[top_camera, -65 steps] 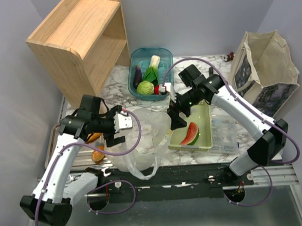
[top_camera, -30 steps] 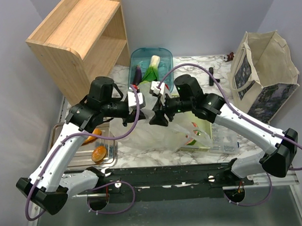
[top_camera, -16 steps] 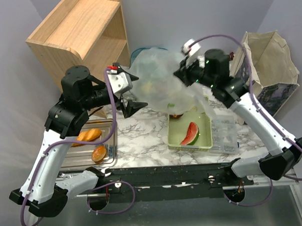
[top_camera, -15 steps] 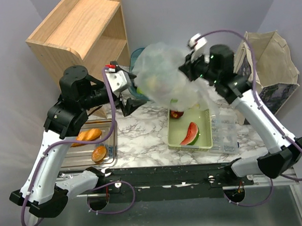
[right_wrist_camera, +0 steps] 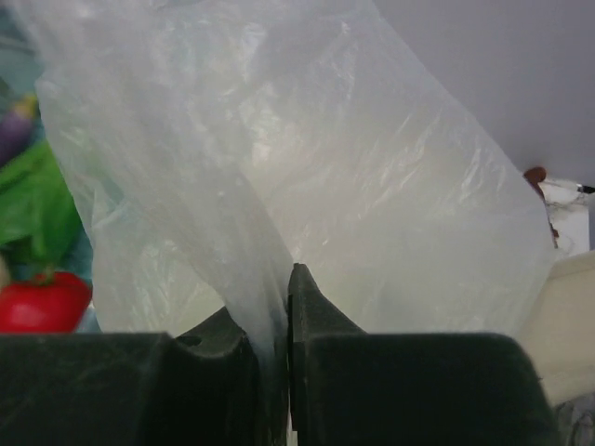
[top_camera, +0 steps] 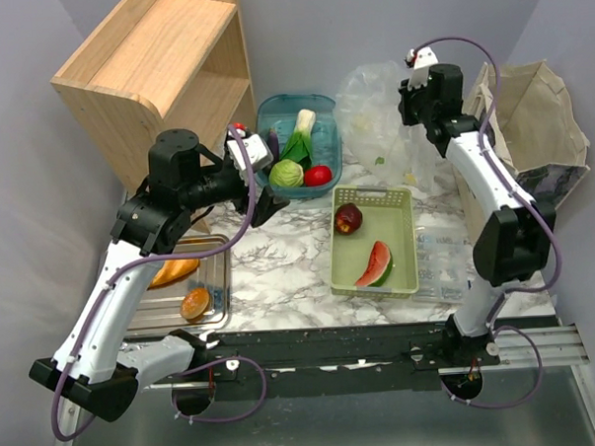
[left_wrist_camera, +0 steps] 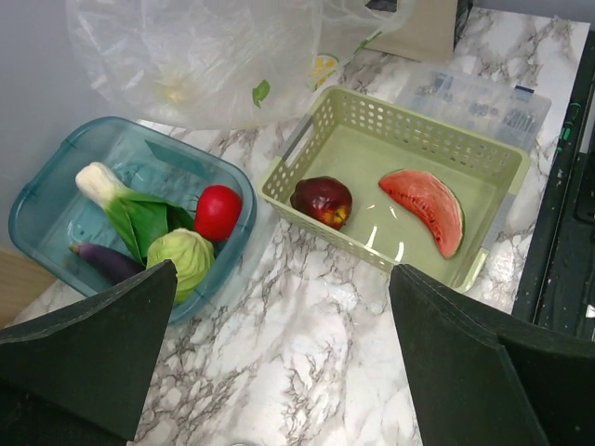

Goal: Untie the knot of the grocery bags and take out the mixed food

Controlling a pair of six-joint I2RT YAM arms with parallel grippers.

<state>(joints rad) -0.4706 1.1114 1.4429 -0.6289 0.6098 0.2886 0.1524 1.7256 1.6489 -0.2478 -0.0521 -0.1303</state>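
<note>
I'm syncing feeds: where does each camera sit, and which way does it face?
Top external: above, behind the bases, looking down at the table; both arms show.
Left wrist: looks down past the open left gripper at the green basket.
Right wrist: faces the grocery bag in the shut right gripper.
Shared: all show the tomato.

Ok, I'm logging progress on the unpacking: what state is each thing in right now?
Grocery bag: held up, pinched by the right hand.
Right hand: shut on the grocery bag.
Left hand: open, holding nothing.
Green basket: holds apple and watermelon wedge.
Teal tub: holds eggplant, leafy vegetable, cabbage, tomato.
</note>
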